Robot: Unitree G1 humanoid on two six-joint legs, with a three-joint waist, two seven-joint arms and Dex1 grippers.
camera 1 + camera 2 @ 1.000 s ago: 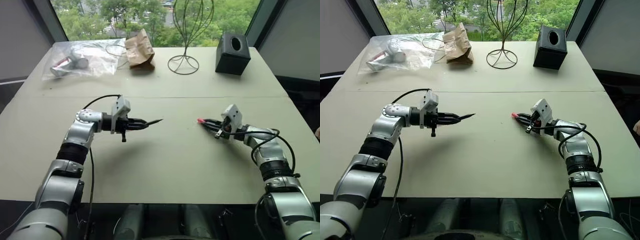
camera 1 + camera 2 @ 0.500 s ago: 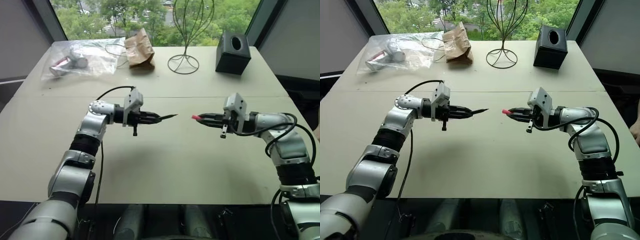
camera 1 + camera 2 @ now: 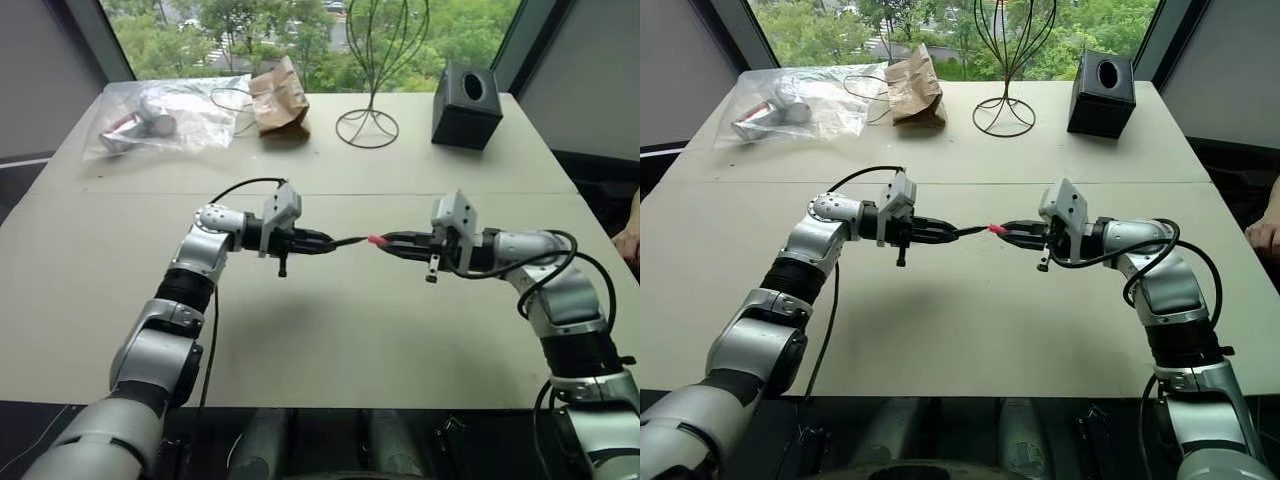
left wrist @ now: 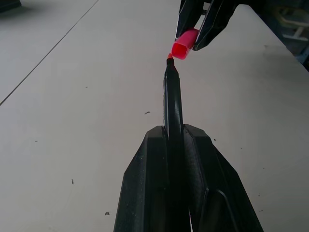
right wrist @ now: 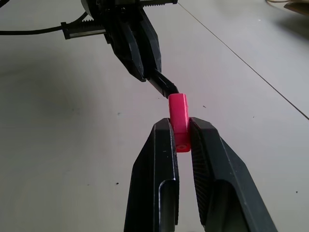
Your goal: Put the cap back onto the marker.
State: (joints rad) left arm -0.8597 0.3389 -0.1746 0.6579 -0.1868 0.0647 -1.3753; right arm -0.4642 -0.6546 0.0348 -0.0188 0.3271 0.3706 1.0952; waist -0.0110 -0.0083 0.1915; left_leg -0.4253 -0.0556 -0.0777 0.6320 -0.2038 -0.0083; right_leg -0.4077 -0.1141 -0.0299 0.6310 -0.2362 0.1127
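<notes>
Both arms are raised over the middle of the pale table [image 3: 330,350], pointing at one another. The left claw [image 3: 322,243] is closed tight on the marker [image 4: 172,99], gripping its black barrel so that the front part sticks out past the fingertips towards the other arm. The marker's small reddish tip is bare and aimed at the right claw [image 3: 392,243].

The right claw is pinched shut on the cap [image 5: 179,118], a little pink-red piece held between its two black fingers with its free end poking out towards the marker. In the left wrist view the open mouth of the cap faces the marker's tip, sitting just beyond it and slightly off to one side; the tip is right at the cap's rim, but I cannot tell whether they touch. The cap is not on the marker yet. Both hang in the air above the table, between the two claws.

Along the far edge of the table, well away from the arms, lie a clear plastic bag [image 3: 165,118] with something inside, a crumpled brown paper bag [image 3: 278,98], a wire stand [image 3: 369,105] and a black box [image 3: 465,106] with a round hole in its top. A person's hand [image 3: 628,240] shows at the right edge.
</notes>
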